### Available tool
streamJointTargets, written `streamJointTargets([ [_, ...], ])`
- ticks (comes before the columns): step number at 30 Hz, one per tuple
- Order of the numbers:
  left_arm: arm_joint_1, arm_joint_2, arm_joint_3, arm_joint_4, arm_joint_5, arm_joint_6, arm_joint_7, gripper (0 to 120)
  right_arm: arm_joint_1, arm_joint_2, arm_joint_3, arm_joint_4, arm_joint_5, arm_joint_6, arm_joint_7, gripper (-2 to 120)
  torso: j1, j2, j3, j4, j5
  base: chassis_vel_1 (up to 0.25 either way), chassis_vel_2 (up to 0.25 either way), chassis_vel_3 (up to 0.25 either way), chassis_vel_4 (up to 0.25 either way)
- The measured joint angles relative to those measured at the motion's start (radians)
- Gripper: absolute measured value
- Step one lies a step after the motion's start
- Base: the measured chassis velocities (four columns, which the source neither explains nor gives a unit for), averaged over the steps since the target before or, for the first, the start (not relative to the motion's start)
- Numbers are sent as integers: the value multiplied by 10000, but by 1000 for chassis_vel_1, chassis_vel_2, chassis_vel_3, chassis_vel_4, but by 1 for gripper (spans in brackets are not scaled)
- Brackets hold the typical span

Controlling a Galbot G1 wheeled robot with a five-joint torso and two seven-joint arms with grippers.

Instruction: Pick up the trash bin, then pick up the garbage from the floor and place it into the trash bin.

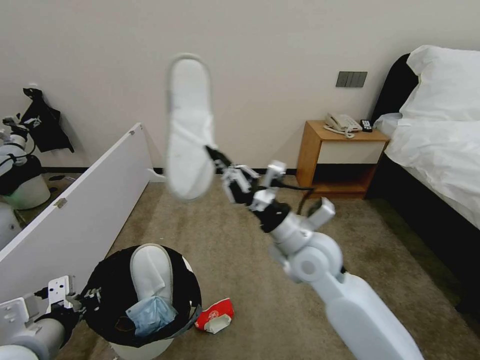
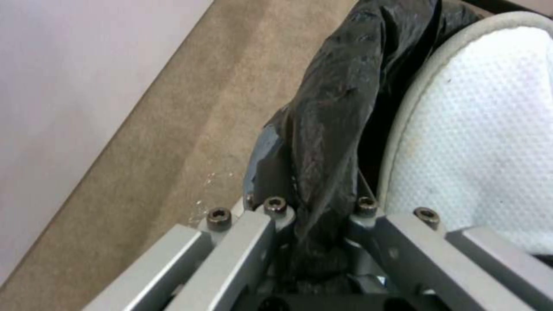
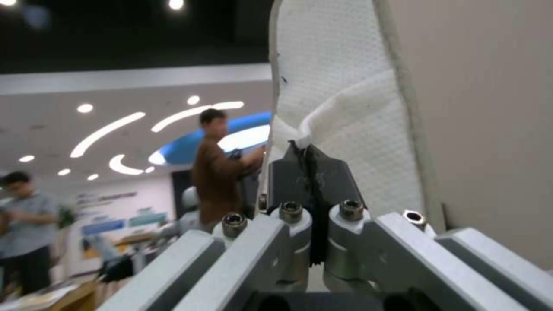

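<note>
Beside the trash bin (white), beige floor point(image 1: 240, 260) bears a packet point(image 1: 215, 316).

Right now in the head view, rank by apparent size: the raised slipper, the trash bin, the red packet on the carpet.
1. trash bin, held at its rim by the left pincer.
2. raised slipper, in the right pincer; it is nearer the camera, so close to the bin and unsure.
3. red packet, clearly smallest.

You had no legible writing anywhere. The red-and-white packet point(image 1: 214, 316) on the carpet just right of the trash bin point(image 1: 141, 300) carried a round printed mark too small to read. The wall poster point(image 3: 112, 220) in the far room was blurred beyond reading.
</note>
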Motion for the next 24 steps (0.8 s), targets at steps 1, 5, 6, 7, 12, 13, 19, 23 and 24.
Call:
streamJointTargets([
  [1, 28, 9, -10, -18, 1, 0, 1, 4, 110, 138, -302, -170, -36, 39, -67, 0, 0, 0, 0, 1, 0, 0, 0, 0, 0],
  [5, 5, 35, -21, -36, -24, 0, -2, 4, 282, 368, -813, -474, -225, 149, -172, 0, 0, 1, 0, 0, 0, 0, 0, 0, 0],
  [6, -9, 41, -21, -37, -34, 0, -5, 4, 310, 407, -902, -531, -268, 169, -195, 0, 0, 0, 0, 0, 0, 0, 0, 0, 0],
  [7, -9, 41, -21, -37, -34, 0, -5, 4, 310, 407, -902, -531, -268, 169, -195, 0, 0, 0, 0, 0, 0, 0, 0, 0, 0],
  [12, -55, 65, 13, -46, -75, 0, -22, 4, 378, 501, -1338, -782, -460, 233, -264, 0, 0, 0, 0, -1, 1, 0, 0, 0, 0],
  [13, -57, 69, 29, -48, -86, 0, -25, 4, 372, 503, -1453, -874, -525, 268, -284, 0, 0, 0, 0, -1, 1, 0, 0, 0, 0],
  [19, -60, 73, 33, -76, -106, 0, -26, 4, 180, 495, -1846, -1162, -756, 435, -408, 0, 0, 0, 0, -1, 2, 0, 0, 0, 0],
  [23, -41, 74, 23, -111, -119, 0, -26, 4, -40, 499, -2084, -1411, -984, 538, -474, 0, 0, 0, 0, 0, 2, 0, 0, 0, 0],
  [24, -41, 74, 23, -111, -119, 0, -26, 4, -40, 499, -2084, -1411, -984, 538, -474, 0, 0, 0, 0, 0, 2, 0, 0, 0, 0],
])
